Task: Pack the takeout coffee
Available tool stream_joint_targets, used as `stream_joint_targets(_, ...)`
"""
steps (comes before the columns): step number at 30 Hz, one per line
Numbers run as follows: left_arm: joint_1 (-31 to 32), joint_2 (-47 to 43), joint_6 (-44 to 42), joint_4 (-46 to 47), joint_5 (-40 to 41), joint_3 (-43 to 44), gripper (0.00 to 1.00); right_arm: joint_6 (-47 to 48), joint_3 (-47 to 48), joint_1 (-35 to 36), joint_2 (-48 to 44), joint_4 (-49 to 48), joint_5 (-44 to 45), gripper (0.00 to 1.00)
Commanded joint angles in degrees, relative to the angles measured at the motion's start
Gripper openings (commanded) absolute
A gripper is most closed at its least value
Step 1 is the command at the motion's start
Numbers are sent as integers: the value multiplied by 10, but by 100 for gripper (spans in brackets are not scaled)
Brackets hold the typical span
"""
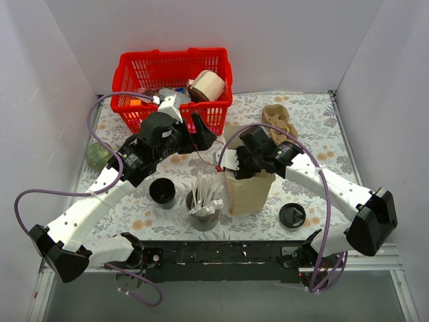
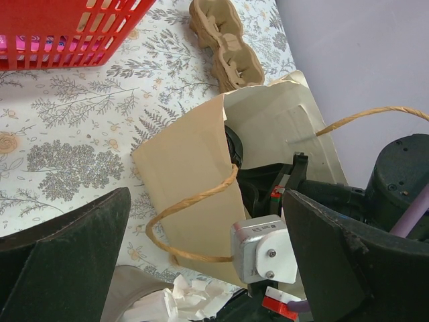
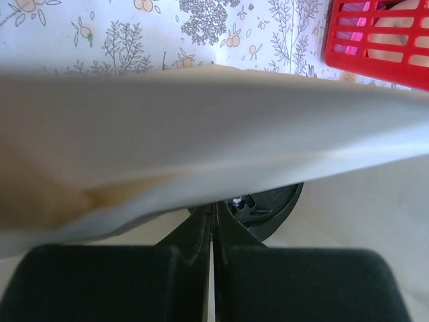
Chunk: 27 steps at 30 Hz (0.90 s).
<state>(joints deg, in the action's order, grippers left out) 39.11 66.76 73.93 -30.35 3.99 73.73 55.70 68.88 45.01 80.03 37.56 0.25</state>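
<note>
Coffee [image 3: 271, 201] looks packed: we see a dark round lid deep in the bag [image 1: 248, 191]. Right gripper [image 3: 212, 225] is at the bag's mouth, jaws shut, w/ nothing visibly held. Left gripper [image 2: 204, 261] is beside the bag, jaws wide, empty. Remaining, prob.: clear the bag.

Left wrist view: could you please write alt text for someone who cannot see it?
A brown paper bag with a twine handle stands open on the floral table, something dark inside, framed by the open left gripper. The right gripper reaches into the bag; a cardboard cup carrier and red basket lie beyond.
</note>
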Motion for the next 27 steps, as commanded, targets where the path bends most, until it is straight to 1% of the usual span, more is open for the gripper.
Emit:
stream_joint_targets(1,-3,-5,-8,7,-3,-1,98,20,-9,-5,7,-12,-17,1)
stream_joint_targets(22,-3,-1,-9,10,-5,-3,98,9,-12,-6,-8,-6,-15,1)
stream_joint_targets(23,-3,-2,-9,11,-6,-5,98,6,-12,-5,-9,-6,-15,2)
stream_joint_targets(25,-3,-2,-9,12,-7,-5,98,3,-12,-5,-11,-5,-13,8)
stream_joint_targets(26,-3,-1,-9,13,-7,-4,98,3,-12,-5,-12,-5,-12,15)
stream_joint_targets(27,-3,-1,-9,13,-8,-4,98,2,-13,-5,-14,-6,-11,19)
